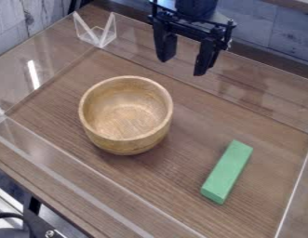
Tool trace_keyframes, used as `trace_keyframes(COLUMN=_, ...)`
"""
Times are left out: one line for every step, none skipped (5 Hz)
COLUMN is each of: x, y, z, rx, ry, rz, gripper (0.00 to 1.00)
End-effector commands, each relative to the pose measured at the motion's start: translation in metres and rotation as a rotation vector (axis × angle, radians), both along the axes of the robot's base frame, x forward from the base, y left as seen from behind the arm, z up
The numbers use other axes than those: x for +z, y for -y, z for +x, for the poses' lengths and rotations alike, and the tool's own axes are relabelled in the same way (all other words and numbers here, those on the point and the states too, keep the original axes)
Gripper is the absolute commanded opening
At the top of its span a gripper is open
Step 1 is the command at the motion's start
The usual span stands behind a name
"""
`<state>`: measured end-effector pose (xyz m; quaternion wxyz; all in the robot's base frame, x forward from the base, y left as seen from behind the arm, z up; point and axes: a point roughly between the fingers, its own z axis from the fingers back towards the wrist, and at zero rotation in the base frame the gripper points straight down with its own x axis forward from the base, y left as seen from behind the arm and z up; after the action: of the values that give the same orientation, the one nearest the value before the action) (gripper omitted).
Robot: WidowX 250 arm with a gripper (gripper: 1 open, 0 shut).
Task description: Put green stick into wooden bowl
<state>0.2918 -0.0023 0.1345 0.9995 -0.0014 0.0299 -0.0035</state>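
The green stick (227, 171) lies flat on the wooden tabletop at the lower right, its long side running diagonally. The wooden bowl (127, 113), round and light tan, stands upright left of centre with its hollow bare. My gripper (180, 51) hangs at the top of the view, pointing down, behind and to the right of the bowl and well away from the stick. Its dark fingers (202, 56) stand apart with nothing between them.
Clear acrylic walls fence the table (69, 172) on all sides, with a low front wall along the near edge. A small clear bracket (97, 31) stands at the back left. A grey brick-patterned wall runs behind the arm.
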Motion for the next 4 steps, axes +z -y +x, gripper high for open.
trace_keyframes(x=-0.009, y=0.001, z=-0.005, rx=0.001, ry=-0.018, rz=0.000, gripper=1.00)
trace_keyframes(x=-0.018, y=0.015, z=-0.025, rx=-0.015, ry=-0.010, rz=-0.010, gripper=1.00)
trace_keyframes(x=-0.020, y=0.028, z=-0.035, rx=-0.035, ry=0.008, rz=-0.012, gripper=1.00)
trace_keyframes(x=-0.025, y=0.037, z=-0.039, rx=-0.043, ry=0.013, rz=-0.017, gripper=1.00)
